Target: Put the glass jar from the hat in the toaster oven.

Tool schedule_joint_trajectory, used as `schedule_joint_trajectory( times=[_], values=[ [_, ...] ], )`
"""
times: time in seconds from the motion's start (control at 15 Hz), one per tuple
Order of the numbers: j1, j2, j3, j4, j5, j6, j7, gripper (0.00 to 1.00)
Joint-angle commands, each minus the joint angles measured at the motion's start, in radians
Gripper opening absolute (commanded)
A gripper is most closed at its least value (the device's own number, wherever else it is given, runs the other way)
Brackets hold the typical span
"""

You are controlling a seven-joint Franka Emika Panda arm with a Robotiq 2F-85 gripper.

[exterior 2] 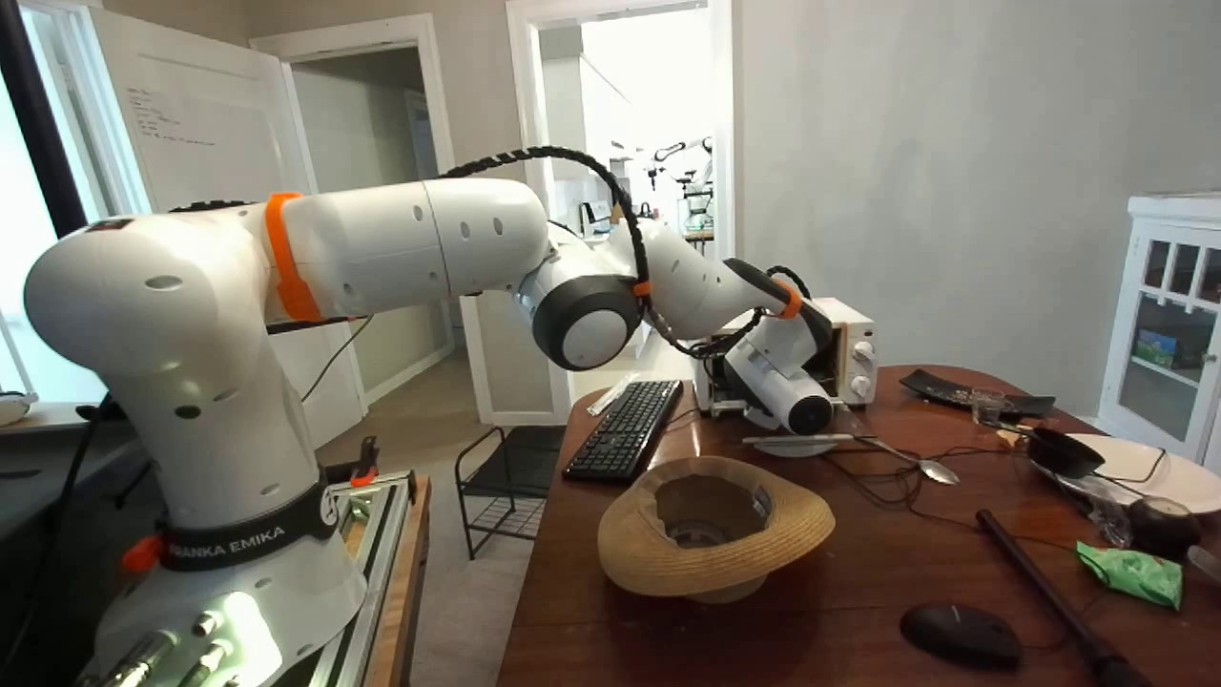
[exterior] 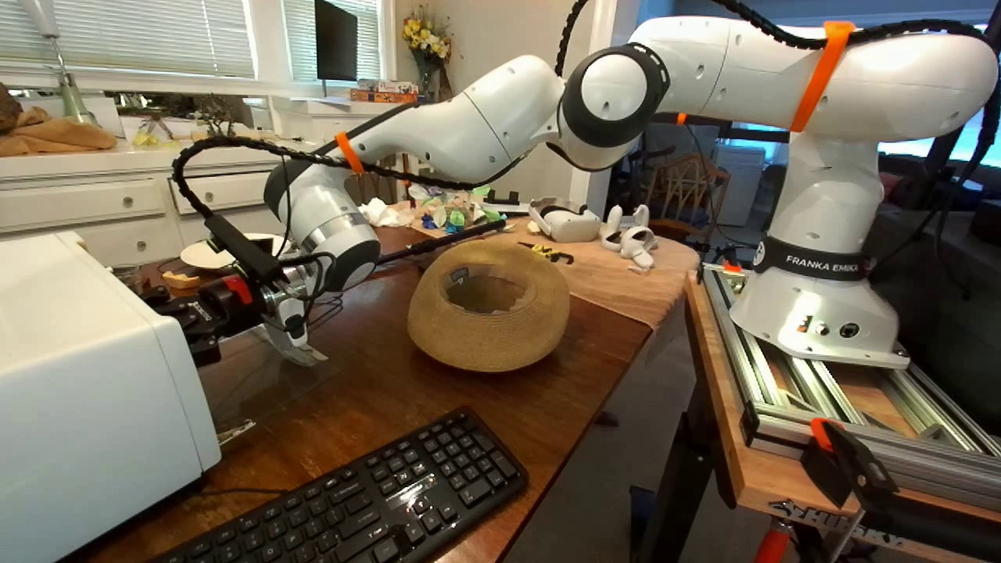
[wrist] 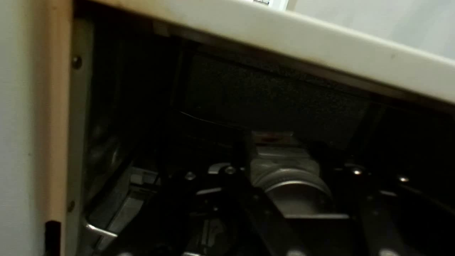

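We see the glass jar point(wrist: 289, 177) inside the toaster oven point(exterior: 86, 407), between the fingers of the gripper point(wrist: 286, 156), its round ringed end toward the wrist camera. The shadow is too deep for us to make out the pads, so we cannot tell whether they press on the glass or stand off from it. In the wrist view we can read two edges of the oven's mouth: the top edge point(wrist: 266, 30) slants down to the right over the gripper, and the tan left edge point(wrist: 58, 117) runs upright. Between jar and top edge we have a dark gap, and a second gap lies between fingers and left edge; the right side is lost to us in the dark. A bright bent rod point(wrist: 101, 230) shows low on the left. In an exterior view the lowered glass door point(exterior: 274, 383) spreads out below the gripper. The straw hat point(exterior 2: 792, 530) rests hollow side up on the tabletop point(exterior 2: 858, 572), near its edge and well apart from the oven. The keyboard point(exterior: 375, 500) lies near that same edge, one corner just beside it, with a strip of wood between keyboard and hat.
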Motion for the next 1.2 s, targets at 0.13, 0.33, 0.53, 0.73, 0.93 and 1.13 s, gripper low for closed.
schedule_joint_trajectory(
  times=[0.13, 0.33, 0.53, 0.73, 0.93, 1.13],
  values=[
    [-0.002, 0.0, 0.005, -0.02, 0.077, 0.005, -0.045, 0.24],
    [0.0, 0.0, 0.001, -0.02, 0.097, 0.005, -0.052, 0.76],
    [0.0, 0.0, -0.001, -0.019, 0.116, 0.007, -0.059, 0.96],
    [0.002, 0.0, -0.005, -0.015, 0.126, 0.009, -0.068, 1.0],
    [0.009, -0.001, -0.018, 0.002, 0.111, 0.015, -0.053, 1.0],
    [0.011, -0.003, -0.036, 0.021, 0.095, 0.031, -0.038, 1.0]
  ],
)
